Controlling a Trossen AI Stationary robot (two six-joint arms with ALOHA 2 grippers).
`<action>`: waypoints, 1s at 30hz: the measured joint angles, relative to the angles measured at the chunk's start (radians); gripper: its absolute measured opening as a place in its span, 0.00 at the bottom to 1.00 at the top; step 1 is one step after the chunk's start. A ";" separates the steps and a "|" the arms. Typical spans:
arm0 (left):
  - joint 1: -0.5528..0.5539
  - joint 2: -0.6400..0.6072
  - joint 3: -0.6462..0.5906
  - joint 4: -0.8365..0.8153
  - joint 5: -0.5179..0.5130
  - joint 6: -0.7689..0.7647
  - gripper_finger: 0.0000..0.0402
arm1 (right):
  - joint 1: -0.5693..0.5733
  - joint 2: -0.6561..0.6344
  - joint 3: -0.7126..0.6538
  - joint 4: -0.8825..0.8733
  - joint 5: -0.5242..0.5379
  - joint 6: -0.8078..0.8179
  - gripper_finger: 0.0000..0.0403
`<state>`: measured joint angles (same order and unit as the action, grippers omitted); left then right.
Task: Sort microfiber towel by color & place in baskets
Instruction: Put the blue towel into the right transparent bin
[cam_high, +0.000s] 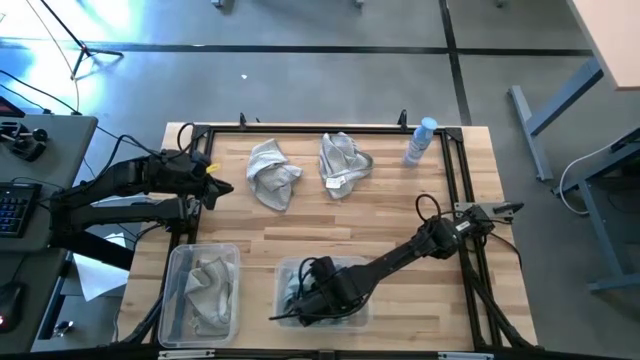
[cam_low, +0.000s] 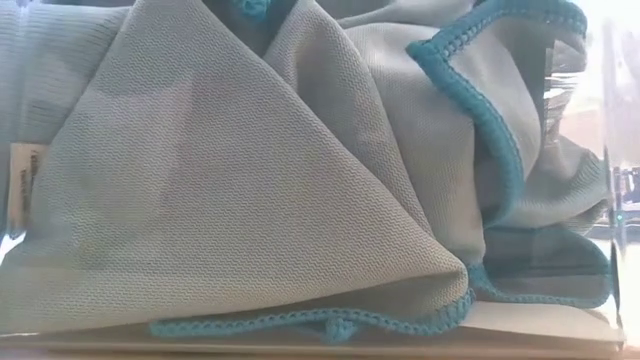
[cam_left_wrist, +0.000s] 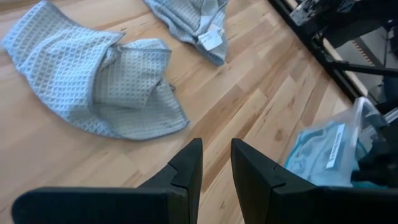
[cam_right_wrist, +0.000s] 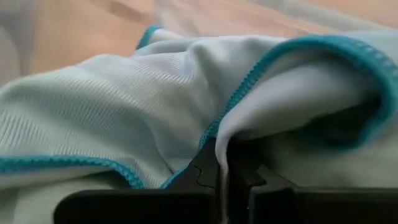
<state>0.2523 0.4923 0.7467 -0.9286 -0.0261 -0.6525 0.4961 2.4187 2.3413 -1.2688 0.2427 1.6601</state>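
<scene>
We note a grey concrete floor (cam_high: 330, 25) around the rig, crossed by dark lines. A second work surface with a keyboard (cam_high: 14, 208) stands to the left, and pale furniture (cam_high: 610, 40) fills the upper right corner of the high view.

The desk (cam_high: 395, 215) is light butcher-block wood inside a black frame (cam_high: 458, 180). On its far half lie two grey-beige waffle-weave towels: left towel (cam_high: 272, 172) and right towel (cam_high: 342, 163), near each other but apart; the right one shows a small white tag in the left wrist view. A pale blue spray bottle (cam_high: 420, 141) lies at the far right corner.

Along the near edge sit two clear baskets. The left basket (cam_high: 178, 262) holds a grey-beige towel (cam_high: 208, 288). The right basket (cam_high: 286, 272) holds teal-edged towels (cam_low: 250, 190); the low view is filled by their pale fabric and teal stitching, pressed against the clear wall.

The right arm reaches down into the right basket. The right hand (cam_right_wrist: 222, 171) sits on the teal-edged towel (cam_right_wrist: 143, 112), its fingers closed together with a fold of cloth at the tips; we cannot tell whether cloth is actually pinched.

The left arm waits over the desk's left edge. The left hand (cam_left_wrist: 214, 158) hangs above bare wood near the left towel (cam_left_wrist: 93, 81), fingers narrowly parted, holding nothing.
</scene>
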 joint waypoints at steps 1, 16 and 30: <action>0.000 0.000 0.000 -0.007 0.000 0.000 0.17 | 0.000 0.001 0.000 -0.007 -0.002 0.030 0.00; 0.000 0.000 0.000 -0.008 -0.039 0.125 0.17 | -0.024 0.115 0.002 0.119 -0.149 0.228 0.00; 0.000 0.000 0.000 -0.009 -0.031 0.220 0.17 | -0.031 0.088 0.014 0.143 -0.098 0.305 0.28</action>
<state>0.2524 0.4926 0.7467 -0.9375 -0.0568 -0.4328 0.4647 2.5067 2.3548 -1.1254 0.1445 1.9653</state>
